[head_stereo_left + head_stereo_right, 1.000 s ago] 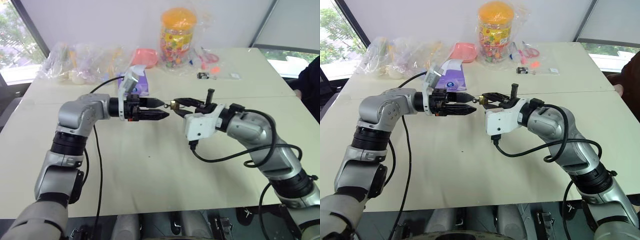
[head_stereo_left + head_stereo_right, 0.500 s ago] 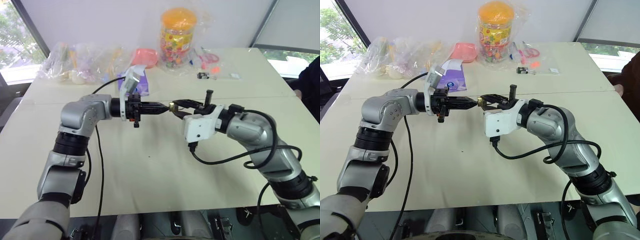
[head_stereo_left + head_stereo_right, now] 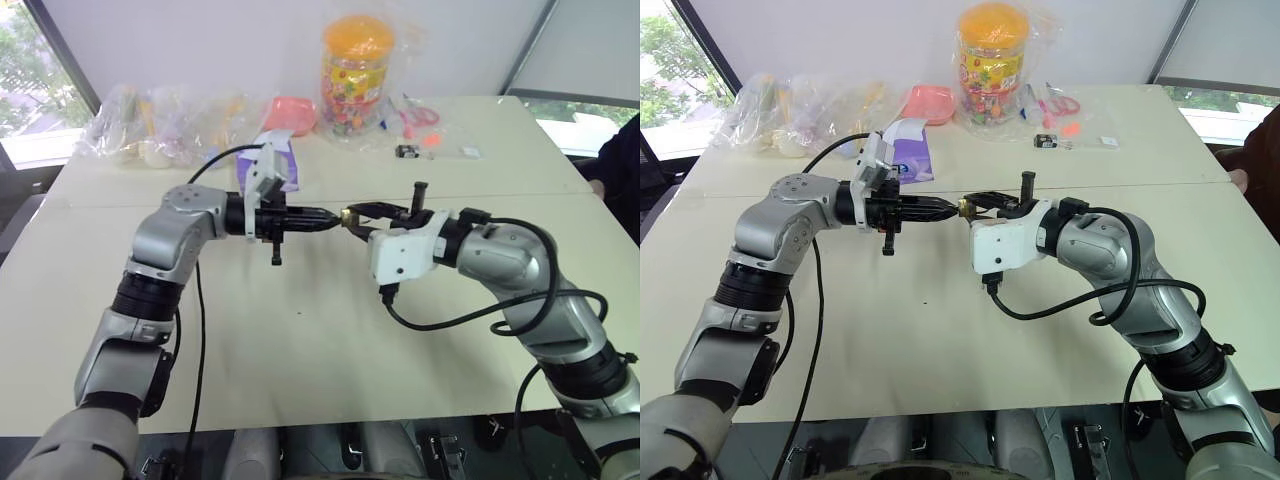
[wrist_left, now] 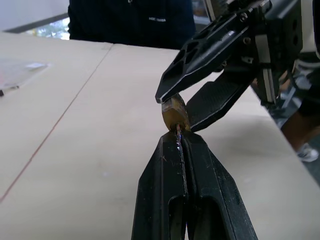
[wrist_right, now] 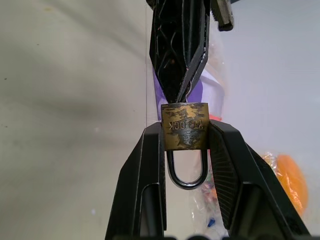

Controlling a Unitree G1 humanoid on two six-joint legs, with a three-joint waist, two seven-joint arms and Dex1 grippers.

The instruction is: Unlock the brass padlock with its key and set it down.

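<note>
Showing 1 brass padlock (image 5: 184,126) and 1 key (image 4: 179,145): right hand (image 5: 185,131) is gripping the padlock's sides, left hand (image 4: 179,137) is pinching the key at its base.

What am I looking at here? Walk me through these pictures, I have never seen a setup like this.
This is a humanoid robot with two metal arms, each ending in a gripper of two black fingers. Two pictures come from cameras in its head, looking down over a beige table. The other two come from a camera on each wrist, looking along that gripper's fingers.

The right gripper is clamped on the brass padlock, held above the table, shackle closed. The left gripper is shut on its key, a thin metal sliver whose tip meets the padlock's base.

At the table's far edge stand an orange-lidded jar, clear plastic bags, a purple packet and small odds and ends. A person's dark clothing shows beyond the table.
</note>
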